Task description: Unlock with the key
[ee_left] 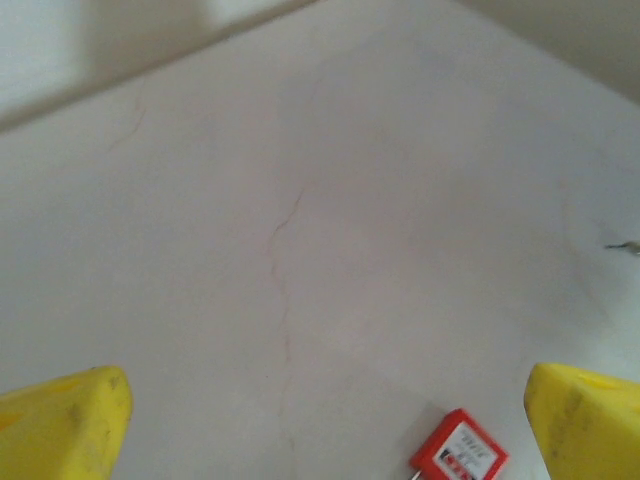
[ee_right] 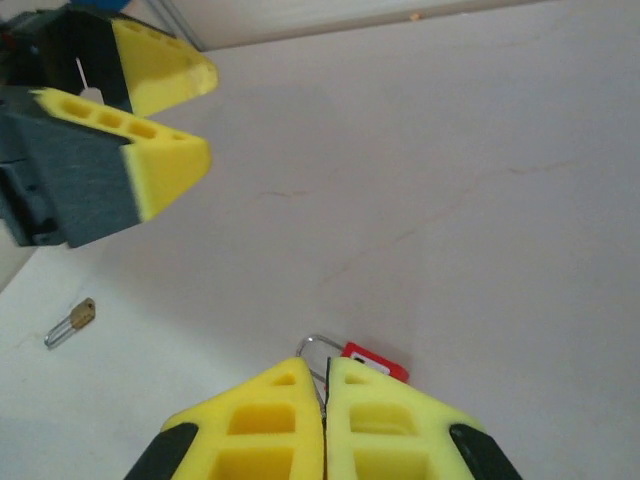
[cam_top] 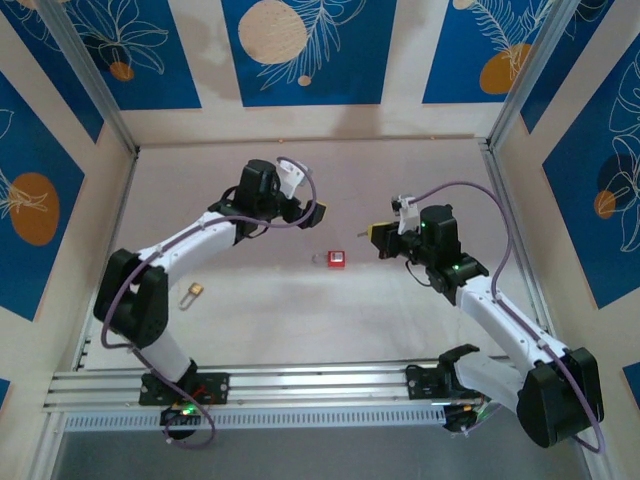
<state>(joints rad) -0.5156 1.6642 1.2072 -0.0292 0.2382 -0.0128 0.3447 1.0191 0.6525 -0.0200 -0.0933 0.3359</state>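
The red padlock (cam_top: 336,259) lies flat on the table between the two arms, its silver shackle (ee_right: 314,346) pointing left. In the left wrist view the padlock (ee_left: 459,448) sits low and right of centre. My left gripper (cam_top: 321,212) hovers behind and left of it, open, with its yellow fingertips (ee_left: 66,418) wide apart and nothing between them. My right gripper (cam_top: 373,233) hangs to the right of the padlock (ee_right: 377,362), with its jaws shut and a thin metal item held between them. The brass padlock (cam_top: 193,292) with its silver shackle lies far to the left, apart from both grippers, and appears as the brass padlock in the right wrist view.
Patterned blue and cream walls enclose the white table (cam_top: 400,170) on three sides. An aluminium rail (cam_top: 300,380) runs along the near edge by the arm bases. The left gripper (ee_right: 205,112) appears at the upper left of the right wrist view.
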